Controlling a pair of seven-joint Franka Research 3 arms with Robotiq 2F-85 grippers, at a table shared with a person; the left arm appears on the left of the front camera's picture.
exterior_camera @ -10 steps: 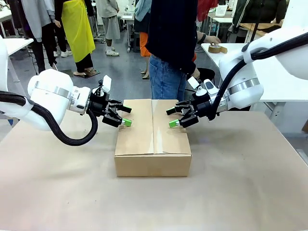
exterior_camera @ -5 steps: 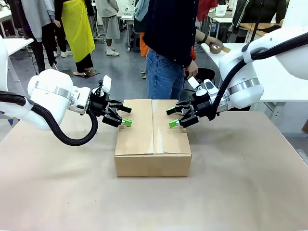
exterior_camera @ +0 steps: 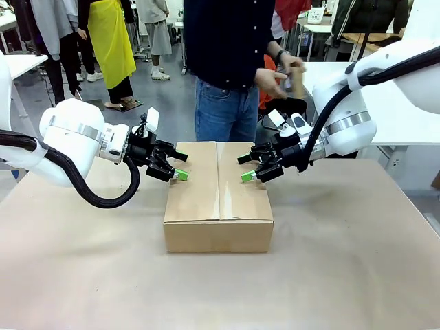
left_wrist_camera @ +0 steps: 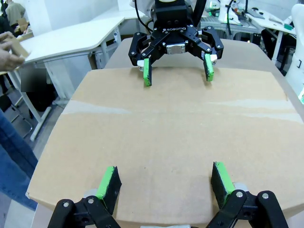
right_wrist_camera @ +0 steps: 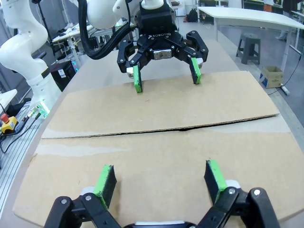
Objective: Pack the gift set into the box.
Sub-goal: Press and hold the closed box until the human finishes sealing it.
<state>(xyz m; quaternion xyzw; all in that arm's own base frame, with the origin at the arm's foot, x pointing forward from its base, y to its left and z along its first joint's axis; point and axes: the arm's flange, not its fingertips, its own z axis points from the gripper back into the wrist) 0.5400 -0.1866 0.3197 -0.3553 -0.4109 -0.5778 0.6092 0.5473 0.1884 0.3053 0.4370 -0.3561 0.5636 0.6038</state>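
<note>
The box is judged stiff and light, best pressed on its flaps. The left gripper and right gripper are held open, empty.

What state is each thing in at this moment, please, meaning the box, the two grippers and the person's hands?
box: flaps folded shut, seam along the top, flat on the table.
left gripper: open, holding nothing, fingertips at the box's left top edge.
right gripper: open, holding nothing, fingertips at the box's right top edge.
person's hands: raised behind the box, holding a roll of tan tape.
</note>
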